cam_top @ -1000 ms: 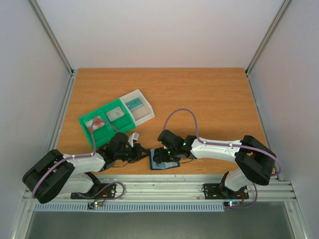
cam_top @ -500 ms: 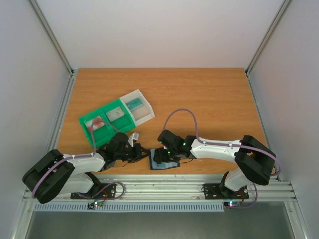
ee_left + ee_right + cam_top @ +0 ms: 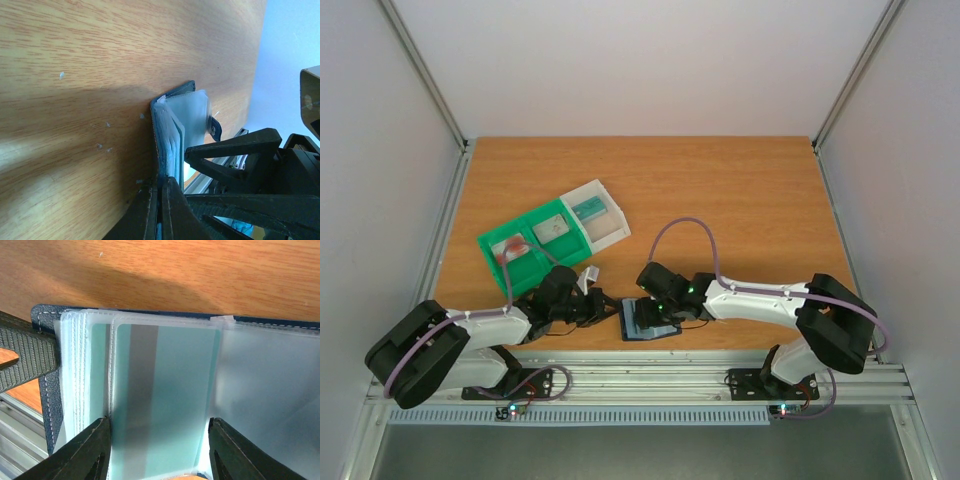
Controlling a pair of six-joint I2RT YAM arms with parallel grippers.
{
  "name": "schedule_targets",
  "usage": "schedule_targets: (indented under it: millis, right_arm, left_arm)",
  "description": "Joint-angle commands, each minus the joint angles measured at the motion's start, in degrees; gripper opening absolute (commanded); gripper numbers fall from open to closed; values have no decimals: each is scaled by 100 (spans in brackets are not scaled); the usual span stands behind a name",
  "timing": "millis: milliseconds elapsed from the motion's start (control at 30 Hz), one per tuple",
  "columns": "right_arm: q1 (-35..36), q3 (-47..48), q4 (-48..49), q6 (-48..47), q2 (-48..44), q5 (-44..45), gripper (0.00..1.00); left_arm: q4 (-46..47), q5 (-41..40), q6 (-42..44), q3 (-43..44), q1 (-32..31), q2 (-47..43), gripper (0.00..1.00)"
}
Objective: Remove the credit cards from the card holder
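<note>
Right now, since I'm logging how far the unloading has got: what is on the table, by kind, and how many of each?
Credit cards in the tray: 3
Credit cards showing in sleeves of the card holder: 2
Card holder: 1
Tray: 1
Total: 7

We look into a robotics lab cell: white panels (image 3: 650, 60) across the upper frame, a wooden table (image 3: 740, 190) at centre, aluminium rails (image 3: 650, 385) at the bottom carrying left arm (image 3: 480, 325) and right arm (image 3: 760, 298).
</note>
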Motion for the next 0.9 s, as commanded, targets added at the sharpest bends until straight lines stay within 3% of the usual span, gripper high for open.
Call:
schedule_targets:
  millis: [0,333,767,867]
  right_arm:
    - [46,171,-344,-107,-146,436,53]
    - [58,194,-827,-117,-408,956,49]
    - [58,-19,-1579,-30,-958,1758,40]
    - [58,-11,-1548,-50,-1015,1713,34]
  left_arm:
    - [119,76,138,144,-19,-88,0]
    - [-2,73,207,175,-13,-96,0]
    - [-1277,-243,775,493,-19,-412,0]
    - [-1764,-389,900,660,-17,-546,9]
